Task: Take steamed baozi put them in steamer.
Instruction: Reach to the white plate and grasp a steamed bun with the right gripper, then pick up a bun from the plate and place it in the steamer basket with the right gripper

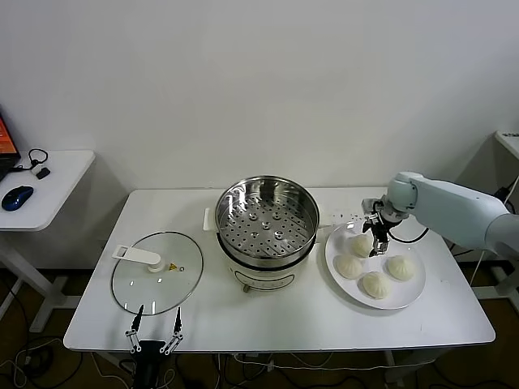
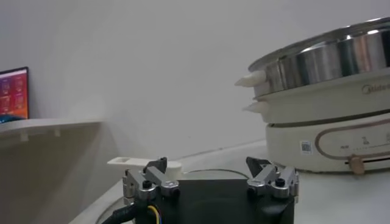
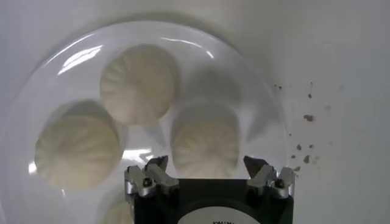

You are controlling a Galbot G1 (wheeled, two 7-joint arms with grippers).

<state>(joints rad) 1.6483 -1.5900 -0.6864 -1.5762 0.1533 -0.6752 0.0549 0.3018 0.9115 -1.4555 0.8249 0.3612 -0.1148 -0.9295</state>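
Several steamed baozi lie on a white plate (image 1: pixel 412 298) at the right of the table: one at the back left (image 1: pixel 359 243), one in front of it (image 1: pixel 349 265), one nearest (image 1: pixel 375 284) and one to the right (image 1: pixel 400 267). My right gripper (image 1: pixel 378 249) hangs over the back-left bun. In the right wrist view that bun (image 3: pixel 205 141) sits between the spread fingers of the right gripper (image 3: pixel 206 163), with a gap on each side. The steamer (image 1: pixel 268 223), a shiny pot with an empty perforated tray, stands mid-table. My left gripper (image 1: pixel 154 331) is parked open at the table's front edge.
A round glass lid (image 1: pixel 158 273) with a white handle lies flat to the left of the steamer, just beyond the left gripper. A side table (image 1: pixel 40 182) with a mouse stands far left. Crumbs (image 3: pixel 304 137) dot the table beside the plate.
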